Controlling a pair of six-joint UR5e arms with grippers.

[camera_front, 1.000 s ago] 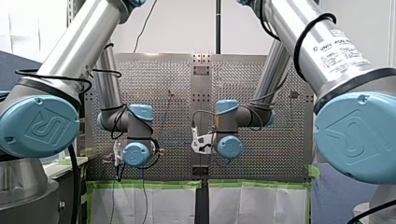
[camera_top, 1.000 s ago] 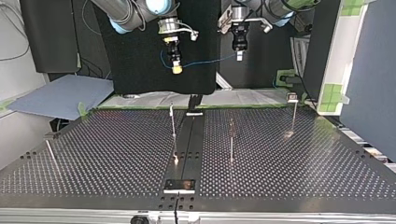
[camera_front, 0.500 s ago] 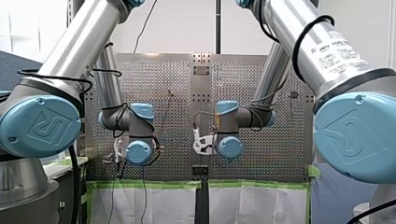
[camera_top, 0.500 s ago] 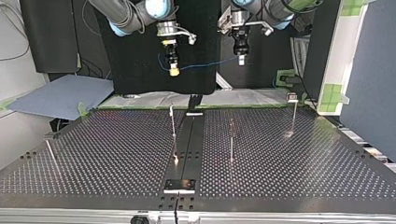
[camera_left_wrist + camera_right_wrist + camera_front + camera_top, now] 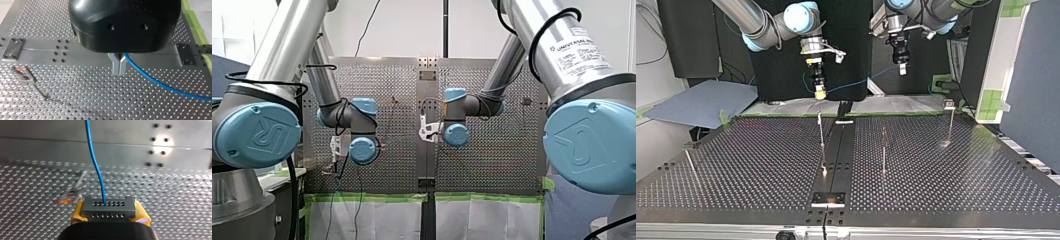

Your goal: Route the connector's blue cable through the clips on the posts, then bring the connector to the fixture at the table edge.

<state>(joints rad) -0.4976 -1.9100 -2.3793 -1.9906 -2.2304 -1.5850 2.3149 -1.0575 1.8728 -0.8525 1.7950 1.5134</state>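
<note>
Connector (image 5: 108, 207) clamped in my right pincer (image 5: 820, 91); my left pincer (image 5: 119, 72) pinches the blue cable (image 5: 93, 157). Slack may miss the clips (image 5: 819, 114) on the posts (image 5: 822, 137).

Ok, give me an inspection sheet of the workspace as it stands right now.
Surface: perforated table, dark centre strip.
Job's things: connector held in the air; blue cable strung between both grippers, clear of the posts; fixture at the top view's near edge.
Clutter: nothing seen.
Grippers: right gripper, yellow pads, shut on connector; left gripper, metal fingers shut on blue cable.
Cables: black leads looped along the arms.
Surroundings: green tape; grey-blue sheet at the top view's left.
</note>
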